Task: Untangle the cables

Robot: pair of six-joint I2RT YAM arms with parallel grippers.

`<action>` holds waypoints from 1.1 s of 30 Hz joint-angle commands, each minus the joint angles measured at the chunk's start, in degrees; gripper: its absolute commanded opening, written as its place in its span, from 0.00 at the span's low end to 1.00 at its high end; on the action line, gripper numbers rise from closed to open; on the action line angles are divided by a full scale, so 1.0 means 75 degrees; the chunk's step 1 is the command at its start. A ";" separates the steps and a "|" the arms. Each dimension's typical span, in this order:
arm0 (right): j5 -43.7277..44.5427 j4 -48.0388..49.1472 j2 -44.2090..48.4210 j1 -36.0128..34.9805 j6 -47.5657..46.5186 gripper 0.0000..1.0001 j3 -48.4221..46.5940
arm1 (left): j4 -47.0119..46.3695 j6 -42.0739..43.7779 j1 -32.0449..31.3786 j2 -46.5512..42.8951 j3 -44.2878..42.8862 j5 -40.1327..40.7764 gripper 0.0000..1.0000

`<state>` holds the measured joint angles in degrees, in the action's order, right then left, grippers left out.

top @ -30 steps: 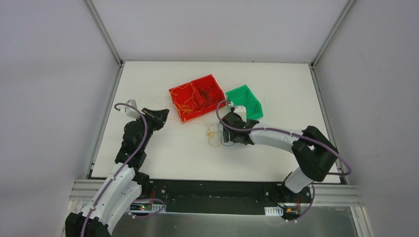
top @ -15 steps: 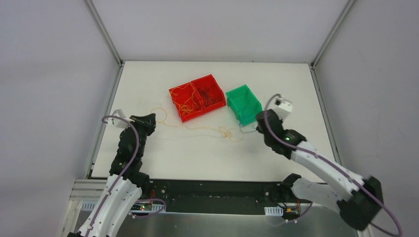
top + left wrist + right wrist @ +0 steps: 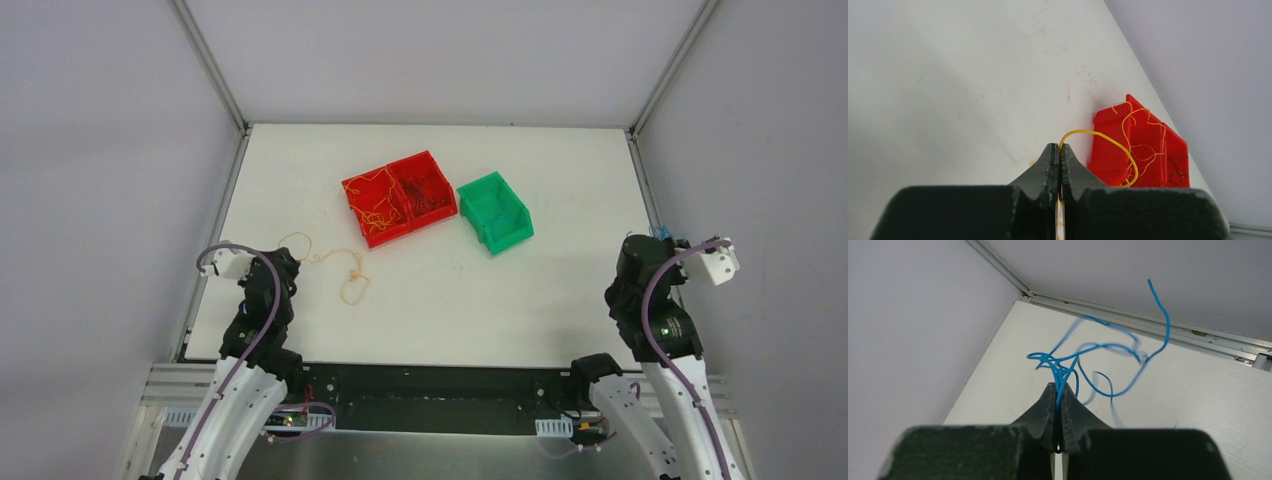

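The cables are pulled apart into two strands. My left gripper [image 3: 1058, 146] is shut on a yellow cable [image 3: 1108, 142] that arcs up out of the tips. In the top view that yellow cable [image 3: 352, 290] trails over the table from the left gripper [image 3: 285, 262] to a small loop. My right gripper [image 3: 1058, 386] is shut on a bunch of thin blue cables [image 3: 1108, 346] that fan out in the air, partly blurred. Seen from above, the right gripper [image 3: 652, 240] is lifted at the table's right edge, with blue cable [image 3: 662, 232] at its tips.
A red two-compartment bin [image 3: 392, 235] stands at the table's middle back, with yellow wires in its left half and dark wires in its right. A green bin [image 3: 510, 235] stands just right of it. The red bin [image 3: 1108, 150] also shows in the left wrist view.
The right gripper shut on the blue cables and swung from the middle to the far right edge. The left gripper pulled back and left with the yellow cable, and the strands separated.
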<state>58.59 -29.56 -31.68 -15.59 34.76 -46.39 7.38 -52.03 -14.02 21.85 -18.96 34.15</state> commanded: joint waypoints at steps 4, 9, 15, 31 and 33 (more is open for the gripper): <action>-0.1509 0.0462 -0.0281 0.0142 -0.0014 0.00 0.0192 | -0.0229 0.0106 0.0046 0.0046 -0.0398 -0.0246 0.00; -0.3763 0.1002 -0.0453 0.0145 -0.0395 0.00 0.0420 | -0.0953 0.0861 0.0041 0.0560 -0.0814 -0.2243 0.00; -0.4412 0.1194 -0.0042 0.0127 -0.0440 0.00 0.0847 | -0.1817 0.0895 0.0041 0.0827 -0.0874 -0.3713 0.00; -0.4466 0.1252 0.0045 0.0131 -0.0506 0.00 0.0919 | -0.2211 0.0421 0.0036 0.2656 -0.3322 -0.6424 0.00; -0.4470 0.1261 0.0081 0.0143 -0.0507 0.00 0.0926 | -0.1919 0.0652 0.0030 0.3106 -0.4138 -0.6424 0.00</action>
<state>25.69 -22.41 -31.29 -14.81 31.88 -38.94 -6.68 -47.97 -14.02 40.03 -40.29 -10.90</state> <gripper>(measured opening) 0.023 0.011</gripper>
